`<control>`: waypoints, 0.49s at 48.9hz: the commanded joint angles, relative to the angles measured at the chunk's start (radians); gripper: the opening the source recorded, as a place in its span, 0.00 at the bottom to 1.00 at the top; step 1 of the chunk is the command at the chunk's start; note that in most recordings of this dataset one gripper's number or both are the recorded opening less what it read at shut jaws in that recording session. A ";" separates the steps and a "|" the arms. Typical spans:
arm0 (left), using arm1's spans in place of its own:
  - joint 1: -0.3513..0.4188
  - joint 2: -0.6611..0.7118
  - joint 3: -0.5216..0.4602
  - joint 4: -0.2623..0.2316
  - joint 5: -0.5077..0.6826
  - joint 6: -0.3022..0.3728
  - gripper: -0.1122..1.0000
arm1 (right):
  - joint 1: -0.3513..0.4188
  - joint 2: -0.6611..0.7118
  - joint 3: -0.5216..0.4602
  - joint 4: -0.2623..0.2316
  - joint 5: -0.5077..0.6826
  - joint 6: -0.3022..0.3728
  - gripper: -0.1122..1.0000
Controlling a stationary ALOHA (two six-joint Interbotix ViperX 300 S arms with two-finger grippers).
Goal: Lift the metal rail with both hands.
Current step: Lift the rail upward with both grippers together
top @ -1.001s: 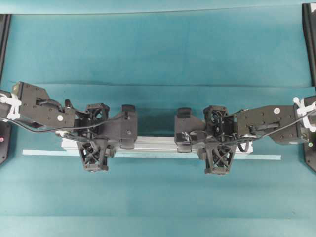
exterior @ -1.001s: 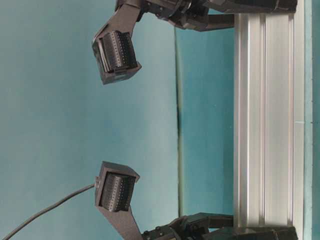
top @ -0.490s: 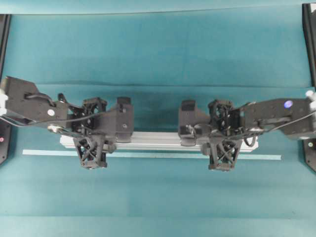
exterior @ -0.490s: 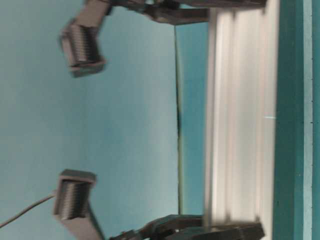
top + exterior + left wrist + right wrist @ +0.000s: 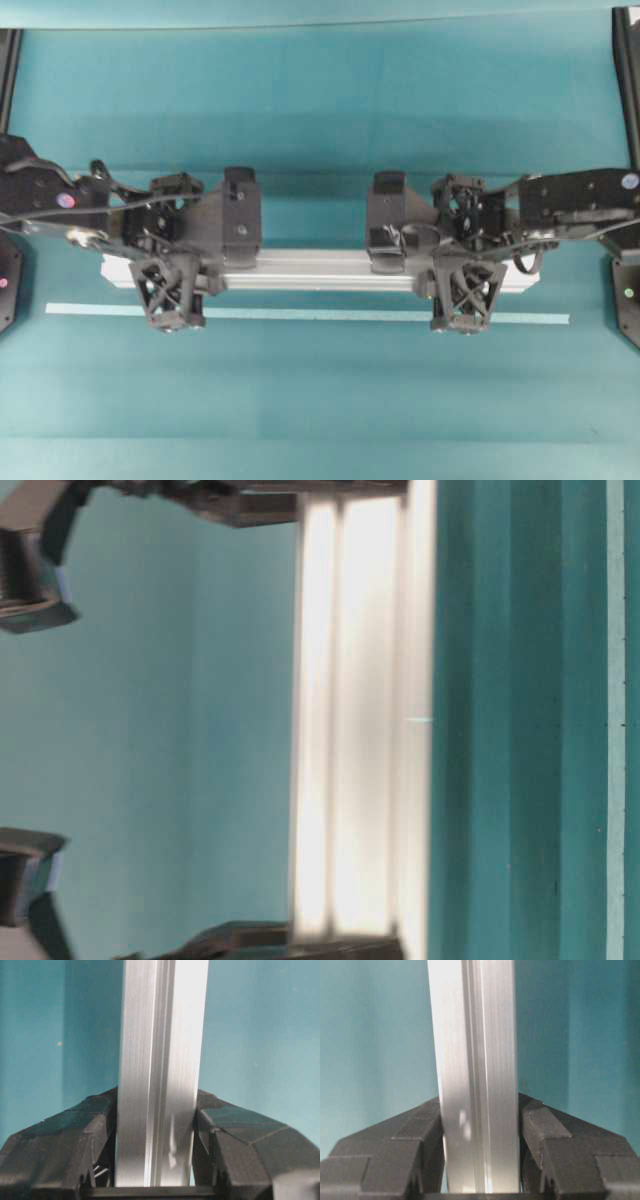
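So both end effectors are clamped on the rail (image 5: 310,270) right now. The left end effector (image 5: 172,292) grips it near its left end, the right end effector (image 5: 462,295) near its right end, and each wrist view shows the fingers (image 5: 75,1145) pressed against both sides of the bar. In the table-level view the rail looks clear of the bench (image 5: 320,400), with teal cloth showing between it and the tape strip (image 5: 300,314). It sits level across the middle, on the far side of the strip. Looks to me like the lift is basically happening; what's left is keeping both ends even and getting to height.
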 commanded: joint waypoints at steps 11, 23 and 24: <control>0.005 -0.100 -0.089 0.002 0.081 -0.005 0.42 | 0.002 -0.031 -0.158 0.008 0.155 0.023 0.45; 0.008 -0.110 -0.187 0.002 0.195 -0.008 0.42 | 0.002 -0.040 -0.279 0.008 0.287 0.031 0.45; 0.009 -0.110 -0.195 0.002 0.201 -0.008 0.42 | 0.002 -0.040 -0.285 0.008 0.299 0.031 0.45</control>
